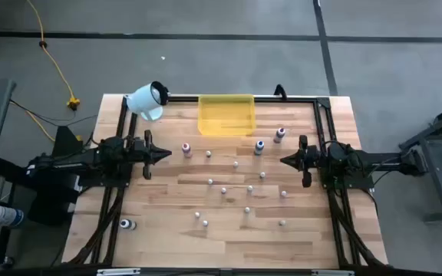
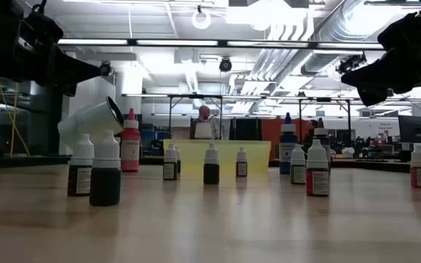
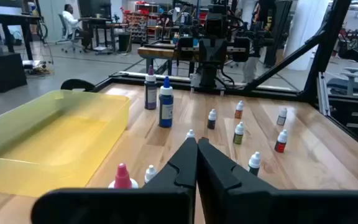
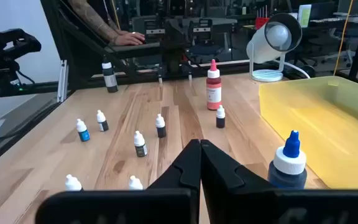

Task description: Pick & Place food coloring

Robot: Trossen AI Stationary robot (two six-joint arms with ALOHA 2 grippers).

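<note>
**Nothing picked yet — bottles crowd the table**

Plainly, neither arm holds anything. The left gripper (image 1: 164, 152) hovers above the left side of the table with its fingers pressed together, empty; the right gripper (image 1: 285, 160) mirrors it on the right side, also pinched closed on nothing. Both point inward at each other across the scatter of food coloring bottles (image 1: 223, 189) standing upright on the wood between them.

The small droppers are spread over the middle and near part of the table, well apart from each other in most places. Taller ones stand closer to the yellow tray (image 1: 225, 114) at the far edge: a pink bottle (image 1: 186, 149) just beside the left gripper, a blue bottle (image 1: 259, 146) and a purple bottle (image 1: 280, 134) toward the right. One dark bottle (image 1: 127, 224) sits alone at the near left, beyond the arm's frame rail. A white lamp (image 1: 146, 100) stands at the tray's left corner. The tray looks empty, so I judge the task barely begun.

Risks from here, as I read them:
- Closed fingers must spread before descending — otherwise they would push a bottle over rather than straddle it.
- These bottles are light and narrow-based; a glancing touch would likely topple one, and it could roll into neighbours.
- The pink bottle sits so near the left gripper that a careless swing could clip it.
</note>
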